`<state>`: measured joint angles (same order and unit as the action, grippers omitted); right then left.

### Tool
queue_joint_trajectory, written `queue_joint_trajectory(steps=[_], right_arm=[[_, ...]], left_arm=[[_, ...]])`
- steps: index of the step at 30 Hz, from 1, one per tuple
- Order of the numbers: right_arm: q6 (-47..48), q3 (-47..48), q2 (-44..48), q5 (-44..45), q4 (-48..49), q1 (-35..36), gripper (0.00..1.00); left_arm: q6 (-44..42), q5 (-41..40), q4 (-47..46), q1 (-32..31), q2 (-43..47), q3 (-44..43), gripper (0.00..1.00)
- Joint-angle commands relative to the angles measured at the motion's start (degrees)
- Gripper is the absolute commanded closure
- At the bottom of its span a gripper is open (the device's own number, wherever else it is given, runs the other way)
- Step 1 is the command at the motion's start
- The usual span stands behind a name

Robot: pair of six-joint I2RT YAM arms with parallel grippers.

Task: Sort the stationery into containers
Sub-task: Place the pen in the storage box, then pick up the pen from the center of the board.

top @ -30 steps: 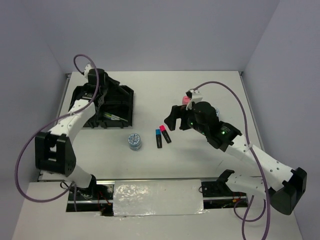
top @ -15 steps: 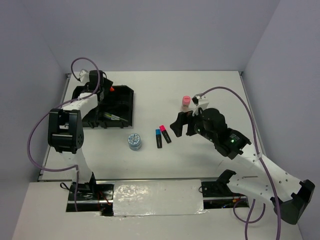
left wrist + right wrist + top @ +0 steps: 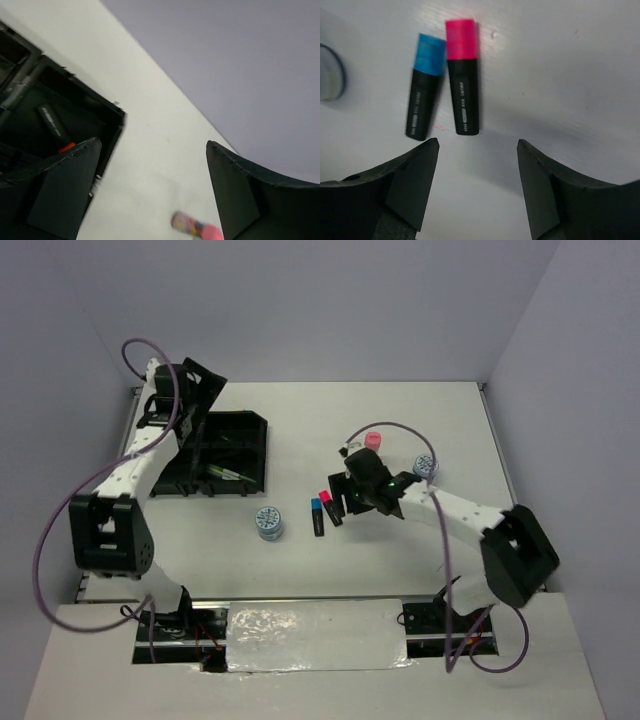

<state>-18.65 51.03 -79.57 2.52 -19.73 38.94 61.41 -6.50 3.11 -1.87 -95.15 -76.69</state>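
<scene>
Right gripper (image 3: 477,146) lined up for a marker pick
It is held spread and empty over the bench (image 3: 570,75), just short of the pink-capped marker (image 3: 462,80) and blue-capped marker (image 3: 424,90) lying side by side, probably to straddle one. The left gripper (image 3: 152,145), likewise spread, is swinging away over the black tray's back edge.

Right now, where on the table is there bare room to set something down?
Bare: the stretch between the black tray and the pink-capped bottle, and the far-right corner beyond the right-hand tin. Crowded: the middle, where the left-hand tin, blue-capped marker, pink-capped marker and right gripper cluster.
</scene>
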Motion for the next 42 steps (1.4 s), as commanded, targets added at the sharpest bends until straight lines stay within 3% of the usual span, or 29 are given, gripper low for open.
queue_joint_trajectory(steps=[1, 5, 9, 15, 17, 19, 20, 21, 24, 25, 26, 30, 35, 42], right_arm=[[0.64, 3.46, -7.67, 1.08, 2.23, 1.58, 0.29], [0.73, 6.45, -14.38, 2.48, 2.24, 2.81, 0.37], [1.16, 7.42, -18.59, 3.45, 3.29, 3.16, 0.39], [1.87, 9.79, -23.51, 4.24, 2.85, 3.16, 0.46], [1.96, 9.97, -24.57, 3.81, 2.85, 3.16, 0.58], [1.69, 9.01, -24.93, 3.37, 3.46, 3.25, 0.62], [1.43, 8.31, -24.32, 2.58, 4.08, 3.25, 0.76], [0.38, 7.61, -22.32, 2.66, 5.13, 3.25, 0.83], [-1.81, 4.53, -17.3, 4.58, 6.71, 3.25, 0.87], [-2.26, 3.56, -13.46, 4.94, 6.89, 3.25, 0.88], [-2.96, 3.12, -11.33, 5.21, 7.07, 3.42, 0.97], [-5.07, 1.36, -1.39, 2.93, 9.26, 4.92, 0.98], [-6.74, 1.8, 8.0, 0.21, 9.88, 7.99, 0.98], [-7.8, 4.51, 14.53, -1.91, 9.97, 11.6, 0.98]], left_arm=[[-7.86, 7.72, 4.62, -0.33, 13.21, 0.28, 0.01], [-12.78, 13.35, 8.22, -0.42, 25.96, 8.2, 0.01], [-17.71, 19.14, 10.68, -0.59, 37.73, 16.55, 0.01], [-25.28, 21.44, 18.68, -0.77, 42.5, 20.86, 0.01], [-26.6, 22.84, 19.38, -0.77, 43.12, 22.1, 0.01], [-26.87, 23.64, 19.82, -0.77, 43.74, 23.68, 0.01], [-26.61, 25.12, 19.39, -0.77, 43.91, 24.21, 0.01], [-26.08, 26.09, 18.08, -0.85, 43.83, 25.35, 0.01], [-23.1, 29.09, 14.21, -2.87, 42.52, 26.85, 0.01], [-21.78, 28.22, 12.89, -6.27, 41.9, 26.24, 0.01], [-21.33, 27.34, 12.19, -8.48, 41.2, 25.71, 0.01], [-17.73, 23.12, 6.83, -18.67, 36.81, 22.73, 0.01], [-14.65, 21.62, 1.2, -25.36, 30.75, 19.48, 0.02], [-12.46, 24.69, -4.24, -29.41, 25.72, 17.71, 0.11]])
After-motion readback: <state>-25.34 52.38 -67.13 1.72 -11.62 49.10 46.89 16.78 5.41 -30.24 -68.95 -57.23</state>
